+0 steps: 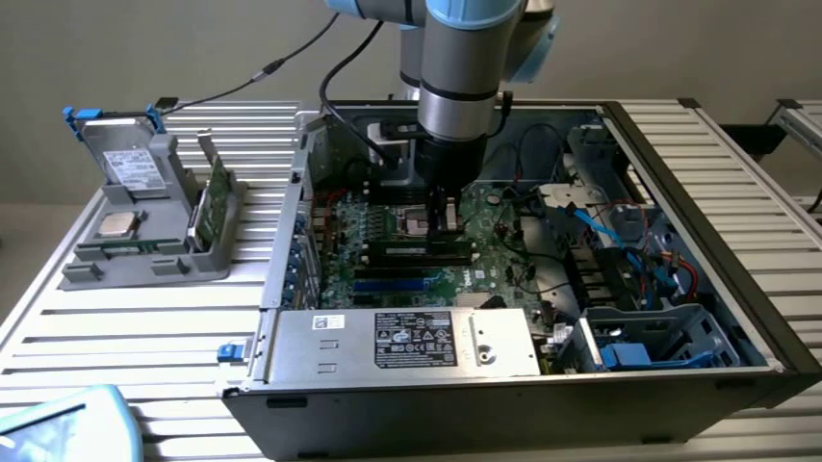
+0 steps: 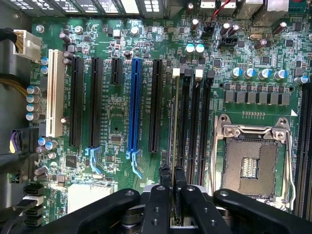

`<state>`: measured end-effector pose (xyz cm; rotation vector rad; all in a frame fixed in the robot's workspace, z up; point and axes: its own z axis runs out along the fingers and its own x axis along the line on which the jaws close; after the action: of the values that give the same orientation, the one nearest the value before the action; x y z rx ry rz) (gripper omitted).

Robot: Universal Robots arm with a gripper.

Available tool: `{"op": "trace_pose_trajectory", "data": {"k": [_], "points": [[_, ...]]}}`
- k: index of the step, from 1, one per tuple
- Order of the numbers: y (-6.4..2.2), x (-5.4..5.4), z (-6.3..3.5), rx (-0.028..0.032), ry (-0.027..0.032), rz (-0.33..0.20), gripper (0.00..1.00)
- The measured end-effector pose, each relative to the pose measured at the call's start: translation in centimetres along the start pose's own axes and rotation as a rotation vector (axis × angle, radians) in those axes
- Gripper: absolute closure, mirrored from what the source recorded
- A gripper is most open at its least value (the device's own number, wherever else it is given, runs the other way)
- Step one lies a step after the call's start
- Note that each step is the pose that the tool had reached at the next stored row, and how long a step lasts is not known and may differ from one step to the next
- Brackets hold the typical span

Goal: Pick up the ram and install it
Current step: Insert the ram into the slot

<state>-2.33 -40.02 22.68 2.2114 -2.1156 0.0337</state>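
In the wrist view the ram (image 2: 174, 122) shows edge-on as a thin stick. It lies along the memory slot (image 2: 185, 122) row, on the side nearest the long black expansion slots. My gripper (image 2: 172, 171) is shut on the ram's near end, with a black finger (image 2: 165, 178) on each side. I cannot tell how deep the ram sits in its slot. In the exterior view my gripper (image 1: 446, 223) reaches straight down into the open computer case (image 1: 719, 241), onto the motherboard (image 1: 501, 241) just beside the processor socket (image 1: 421, 223).
The empty processor socket (image 2: 251, 161) lies close beside the memory slots. A blue expansion slot (image 2: 134, 107) and several black ones lie on the other side. A power supply (image 1: 398, 339) and cables (image 1: 629, 241) crowd the case. A grey parts holder (image 1: 141, 245) with a silver chip (image 1: 118, 224) and a green card (image 1: 212, 197) stands at the exterior view's left.
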Motion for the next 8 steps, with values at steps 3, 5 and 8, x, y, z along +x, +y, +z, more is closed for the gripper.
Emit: {"op": "trace_pose_trajectory", "data": {"k": [3, 5, 8], "points": [[-0.01, -0.02, 0.04, -0.0001, 0.0008, 0.000, 0.86], [-0.01, -0.03, 0.05, -0.0001, 0.0011, 0.000, 0.86], [-0.05, -0.12, 0.07, -0.0001, 0.0012, 0.000, 0.86]]}}
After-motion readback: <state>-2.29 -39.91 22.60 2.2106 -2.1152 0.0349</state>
